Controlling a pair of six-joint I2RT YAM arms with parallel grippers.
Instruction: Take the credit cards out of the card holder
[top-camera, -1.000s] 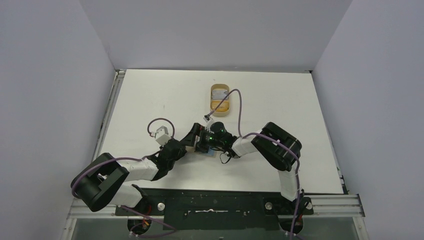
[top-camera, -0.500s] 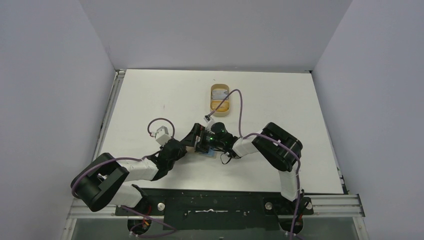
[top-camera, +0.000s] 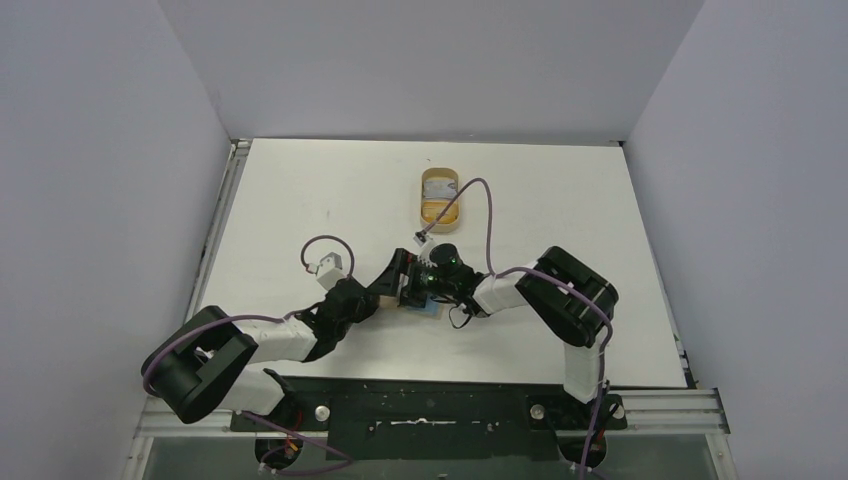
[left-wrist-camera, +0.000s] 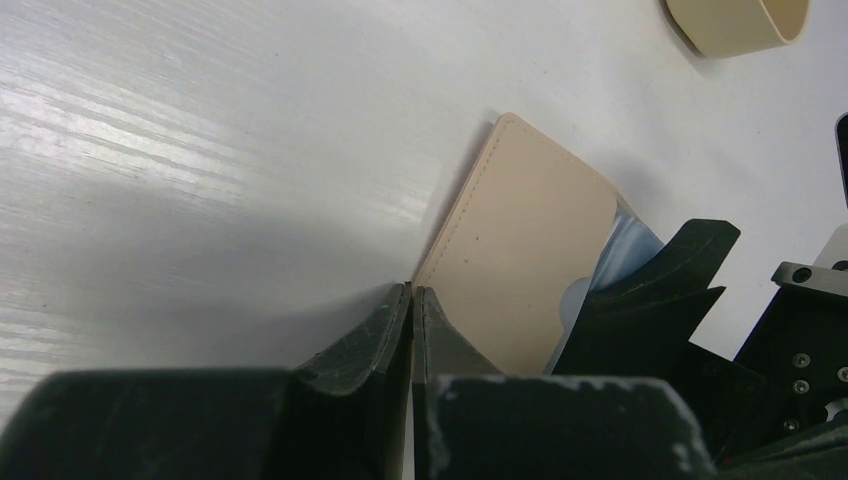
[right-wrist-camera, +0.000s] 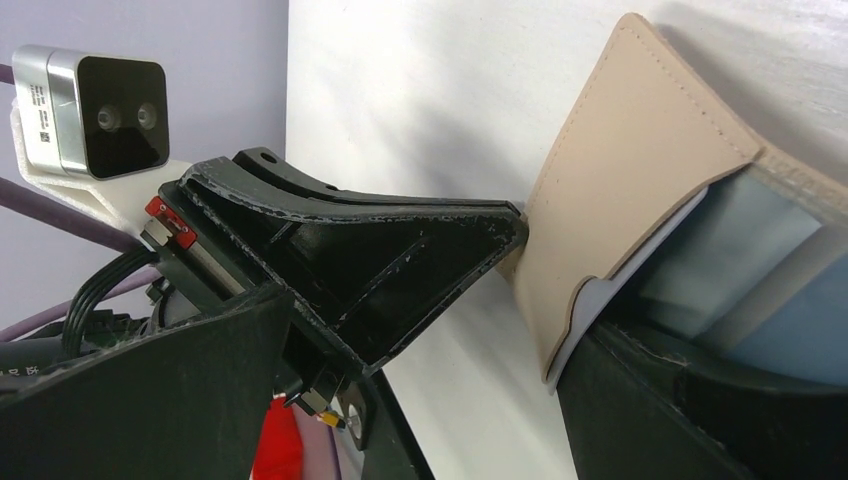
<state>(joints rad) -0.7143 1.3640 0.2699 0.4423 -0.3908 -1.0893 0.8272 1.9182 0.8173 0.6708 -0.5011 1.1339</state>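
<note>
The beige card holder (left-wrist-camera: 520, 250) lies open on the white table in the middle of the top view (top-camera: 407, 297). My left gripper (left-wrist-camera: 412, 292) is shut on its near edge, and its fingertips (right-wrist-camera: 505, 228) meet that edge in the right wrist view. Light blue credit cards (right-wrist-camera: 725, 265) stick out of the pocket of the card holder (right-wrist-camera: 620, 190). My right gripper (right-wrist-camera: 440, 335) is open wide. One of its fingers (right-wrist-camera: 700, 420) rests against the cards at the pocket mouth, and the other is off the holder. The same finger (left-wrist-camera: 660, 290) covers most of a card (left-wrist-camera: 628, 238).
An oval tan dish (top-camera: 441, 199) with a raised rim stands at the far middle of the table; its edge shows in the left wrist view (left-wrist-camera: 735, 22). Both arms meet at the table's centre. Grey walls enclose the table.
The right arm's elbow has swung to the right and its wrist has shifted slightly away. The left gripper stays shut on the holder's edge. The right jaws stay wide.
</note>
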